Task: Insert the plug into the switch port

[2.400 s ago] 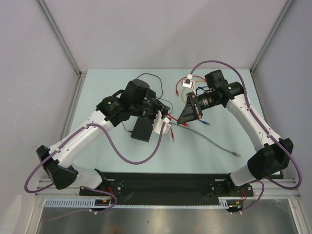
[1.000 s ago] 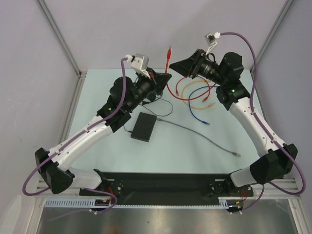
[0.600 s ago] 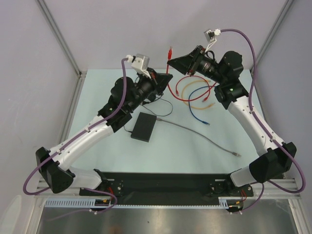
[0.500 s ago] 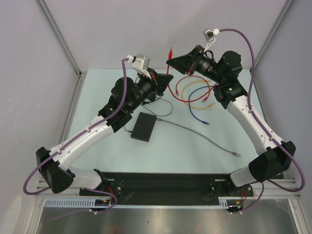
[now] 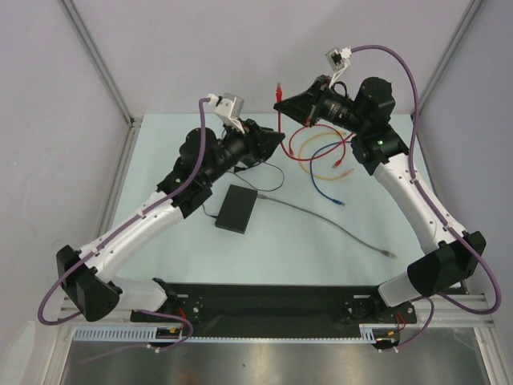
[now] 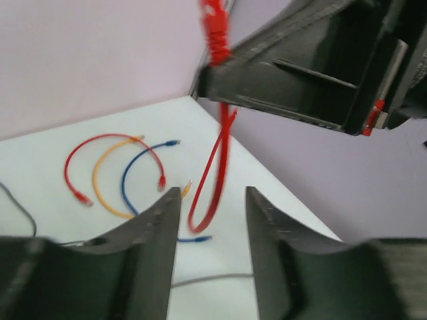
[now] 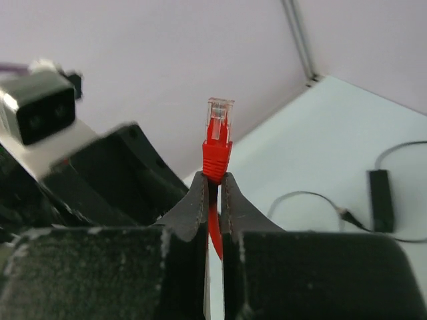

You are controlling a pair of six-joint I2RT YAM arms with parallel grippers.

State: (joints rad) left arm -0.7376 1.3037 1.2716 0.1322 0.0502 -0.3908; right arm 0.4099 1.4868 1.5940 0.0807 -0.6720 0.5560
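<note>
Right now the right gripper is raised off the table with its jaws pinched shut on a red cable, just under the plug. The plug stands upright above the fingertips, its clear tip uppermost. The rest of the cable hangs down from this grip in a loop.

The left gripper faces the right one from close by, also raised. Its jaws are spread and hold nothing. In its wrist view the hanging loop shows in the gap between the fingers, though I cannot tell whether it truly lies between them.

The black box lies flat on the table, below the left gripper and back toward the arm bases, well apart from the plug. Its port cannot be made out. A grey cable runs away from the box's far corner. Under the right gripper lie short red, yellow and blue cables.
</note>
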